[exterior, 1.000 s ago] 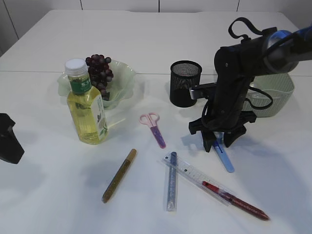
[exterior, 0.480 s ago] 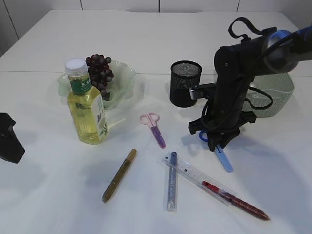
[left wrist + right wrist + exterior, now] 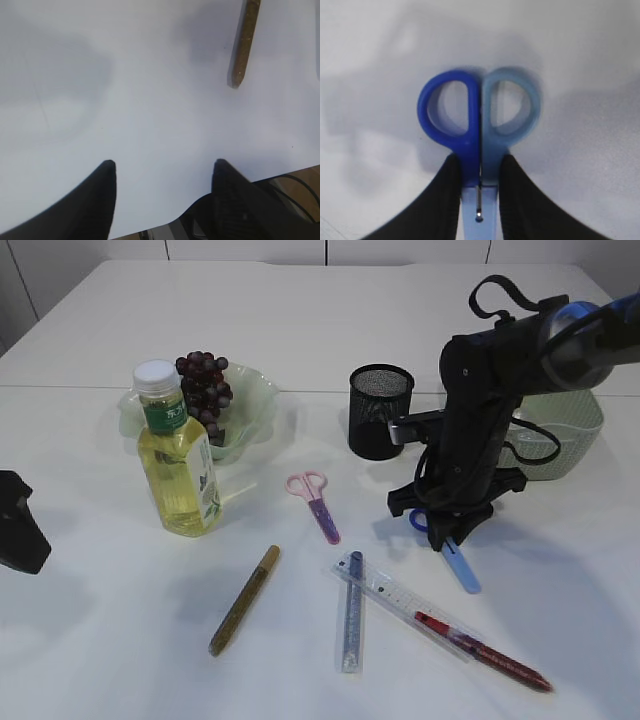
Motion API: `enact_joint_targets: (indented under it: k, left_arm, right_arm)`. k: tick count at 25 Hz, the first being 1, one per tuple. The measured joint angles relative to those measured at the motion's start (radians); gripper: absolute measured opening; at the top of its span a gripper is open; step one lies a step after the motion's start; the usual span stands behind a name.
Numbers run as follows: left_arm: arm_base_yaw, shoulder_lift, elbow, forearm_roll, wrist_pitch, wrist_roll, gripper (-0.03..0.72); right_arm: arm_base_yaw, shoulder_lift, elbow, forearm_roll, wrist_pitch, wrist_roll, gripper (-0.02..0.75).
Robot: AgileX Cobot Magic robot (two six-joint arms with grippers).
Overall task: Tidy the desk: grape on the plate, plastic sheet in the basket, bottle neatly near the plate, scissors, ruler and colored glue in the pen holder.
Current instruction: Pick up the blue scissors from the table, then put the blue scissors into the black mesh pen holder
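Exterior view: shows the whole white table (image 3: 300, 330) at a slant. Right hand (image 3: 447, 533) down over blue scissors (image 3: 458, 562), clamping them just below the handles, blade end lying toward the near edge. Black mesh pen holder (image 3: 379, 410) just behind and left of that arm; pale green basket (image 3: 560, 435) to its right, partly hidden. Grapes (image 3: 204, 385) already on the green plate (image 3: 255, 405), bottle (image 3: 178, 455) of yellow drink upright just in front of the plate. Pink scissors (image 3: 315, 502) near the centre. Gold glue pen (image 3: 244, 600), silver-blue glue pen (image 3: 352, 612), clear ruler (image 3: 400, 602) and red glue pen (image 3: 485, 652) scattered along the near side, the silver-blue pen's top end touching the ruler's end. Left hand (image 3: 18, 523) only a dark shape at the left edge, state not readable from here.

Left wrist view: shows what the exterior hides, namely both dark fingers (image 3: 95, 200) set well apart, open and empty above bare table, with the gold glue pen's tip at the upper right.

Right wrist view: close on the blue scissors, one handle loop dark blue, the other light blue, loops shut together. Black fingers (image 3: 442, 200) pressed against either side of the shank beneath the loops, pivot screw visible between them.
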Motion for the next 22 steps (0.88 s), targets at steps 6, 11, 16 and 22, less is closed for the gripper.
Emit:
enact_joint_targets:
  k: [6,11,16,22]
  left_arm:
    - [0.000,0.000,0.000,0.000,0.000,0.000,0.442]
    - [0.000,0.002,0.000,0.000,0.000,0.000,0.442]
    - [0.000,0.002,0.000,0.000,0.000,0.000,0.442]
    - [0.000,0.002,0.000,0.000,0.000,0.000,0.442]
  right_arm:
    - [0.000,-0.040,0.000,0.021,0.004,-0.006,0.191]
    - [0.000,-0.080,0.000,0.073,0.012,-0.042,0.191]
    - [0.000,-0.122,-0.057,0.102,0.035,-0.081,0.190]
    - [0.000,-0.146,-0.236,0.176,0.052,-0.172,0.188]
